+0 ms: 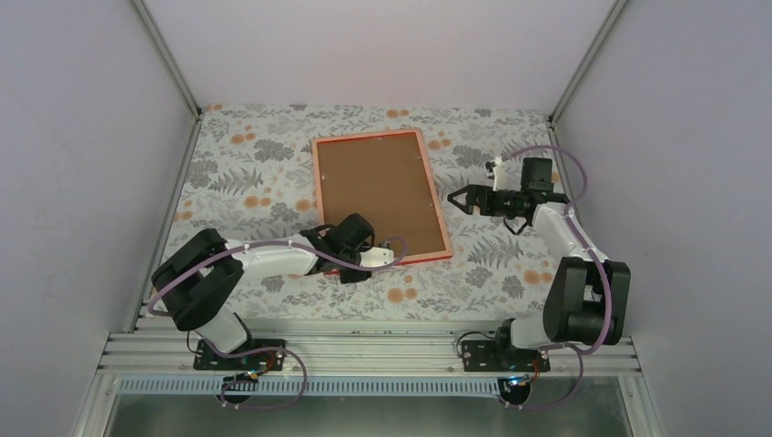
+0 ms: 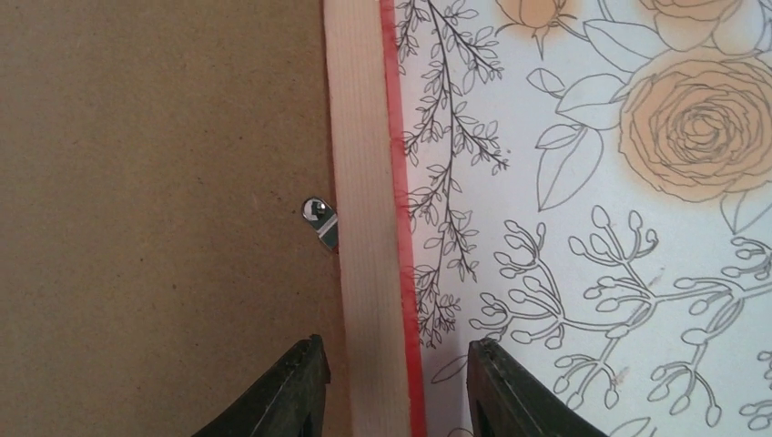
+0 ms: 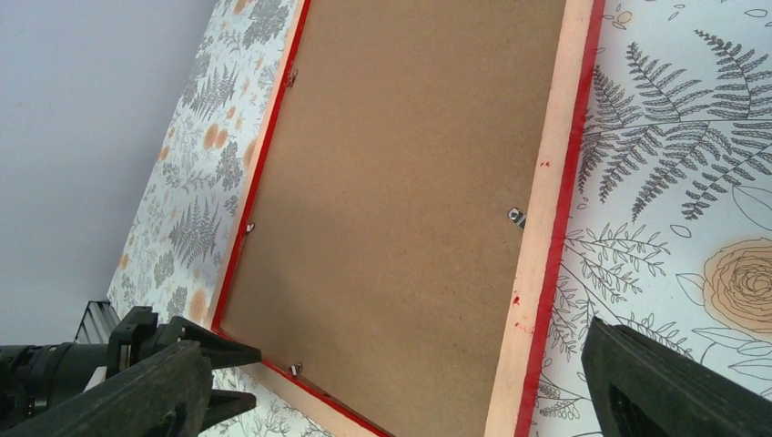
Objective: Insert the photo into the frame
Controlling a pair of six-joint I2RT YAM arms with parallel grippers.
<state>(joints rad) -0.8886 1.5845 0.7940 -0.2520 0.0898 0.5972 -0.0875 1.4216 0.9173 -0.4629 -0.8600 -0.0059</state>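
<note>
Plainly, the frame (image 2: 364,137) lies back up in the middle of the floral tablecloth (image 1: 237,182), brown backing board (image 1: 378,196) inside it and cloth showing along both long edges. Our left gripper (image 2: 396,350) straddles its near rail, jaws part open with gaps either side. Our right gripper (image 1: 458,199) hovers beside the frame's right edge, jaws wide.

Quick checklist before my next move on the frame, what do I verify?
1. Frame lying back up: ok.
2. Board seated in it: ok.
3. Photo inside: cannot tell, hidden.
4. Clip locking the board: ok.
5. Left pincer open, astride the frame's edge: ok.
6. Right pincer open, off the frame: ok.
</note>
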